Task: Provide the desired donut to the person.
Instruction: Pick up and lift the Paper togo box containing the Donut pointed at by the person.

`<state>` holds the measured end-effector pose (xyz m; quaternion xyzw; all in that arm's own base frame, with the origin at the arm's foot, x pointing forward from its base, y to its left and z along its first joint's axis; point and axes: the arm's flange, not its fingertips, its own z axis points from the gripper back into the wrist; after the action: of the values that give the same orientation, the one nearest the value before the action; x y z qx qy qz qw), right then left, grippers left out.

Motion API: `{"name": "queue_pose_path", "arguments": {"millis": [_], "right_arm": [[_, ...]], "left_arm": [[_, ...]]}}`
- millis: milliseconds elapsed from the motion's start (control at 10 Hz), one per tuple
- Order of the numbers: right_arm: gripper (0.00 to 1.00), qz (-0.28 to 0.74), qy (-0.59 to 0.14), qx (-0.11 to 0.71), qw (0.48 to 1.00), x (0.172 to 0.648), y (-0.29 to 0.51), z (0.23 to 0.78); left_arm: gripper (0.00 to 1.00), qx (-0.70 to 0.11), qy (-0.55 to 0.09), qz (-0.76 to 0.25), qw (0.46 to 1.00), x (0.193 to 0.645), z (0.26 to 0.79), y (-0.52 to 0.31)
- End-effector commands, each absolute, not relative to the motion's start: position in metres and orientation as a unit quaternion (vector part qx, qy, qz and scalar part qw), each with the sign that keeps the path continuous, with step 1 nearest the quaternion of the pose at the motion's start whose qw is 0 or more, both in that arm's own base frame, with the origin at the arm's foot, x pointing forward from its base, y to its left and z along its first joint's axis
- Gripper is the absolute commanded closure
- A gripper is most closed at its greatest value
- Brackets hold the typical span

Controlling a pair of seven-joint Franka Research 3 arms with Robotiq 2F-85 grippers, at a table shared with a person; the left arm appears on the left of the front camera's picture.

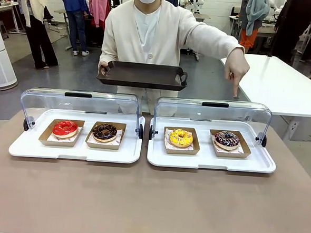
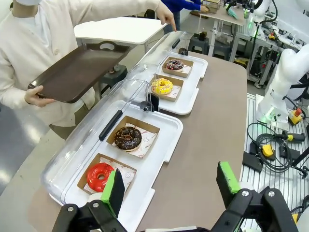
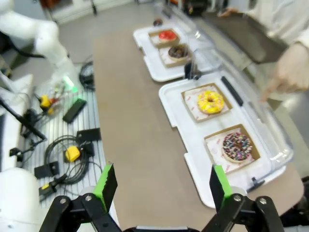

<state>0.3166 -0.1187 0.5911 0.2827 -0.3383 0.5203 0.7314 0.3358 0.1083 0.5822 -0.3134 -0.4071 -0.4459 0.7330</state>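
A brown table spans the front view. At its far side stands the person in a cream cardigan.

Two white cases sit side by side near the far edge, the left case and the right case. They are just apart, and both have their clear lids swung up and back.

The person's holding hand grips one end of a dark serving tray, held level above the gap between the cases. The pointing hand hangs over the right case's far right end, index finger aimed straight down behind the lid.

Each case holds two donuts, each in its own shallow brown box.
- **Left case:** a red donut on the outer side and a chocolate donut on the inner side.
- **Right case:** a yellow donut on the inner side and a sprinkled donut on the outer side. The sprinkled donut lies right below the pointing finger, in its box and untouched.

The left gripper hovers high beyond the outer end of the left case, closest to the red donut. Its green-padded fingers are spread wide with nothing between them. The right gripper hangs over the table beside the right case, closest to the sprinkled donut. Its fingers are likewise spread apart and empty.
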Motion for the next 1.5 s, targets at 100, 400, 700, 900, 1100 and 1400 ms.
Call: {"name": "queue_pose_path", "arguments": {"millis": [100, 400, 700, 900, 1100, 1400], "right_arm": [[0.0, 0.613, -0.194, 0.23, 0.73, 0.332, -0.068, 0.616], [0.0, 0.682, -0.088, 0.137, 0.713, 0.331, -0.001, 0.585], [0.0, 0.679, -0.093, 0.009, 0.728, 0.338, 0.034, 0.541], [0.0, 0.672, -0.131, -0.017, 0.729, 0.35, 0.046, 0.515], [0.0, 0.658, -0.166, -0.001, 0.734, 0.373, 0.048, 0.494], [0.0, 0.664, -0.154, -0.005, 0.732, 0.369, 0.047, 0.494]], "left_arm": [[0.0, -0.314, -0.419, -0.45, 0.723, 0.338, 0.583, 0.109], [0.0, -0.314, -0.419, -0.45, 0.723, 0.338, 0.583, 0.109], [0.0, -0.314, -0.419, -0.45, 0.723, 0.338, 0.583, 0.109], [0.0, -0.314, -0.419, -0.45, 0.723, 0.338, 0.583, 0.109], [0.0, -0.314, -0.419, -0.45, 0.723, 0.338, 0.583, 0.109], [0.0, -0.314, -0.419, -0.45, 0.723, 0.338, 0.583, 0.109]]}}
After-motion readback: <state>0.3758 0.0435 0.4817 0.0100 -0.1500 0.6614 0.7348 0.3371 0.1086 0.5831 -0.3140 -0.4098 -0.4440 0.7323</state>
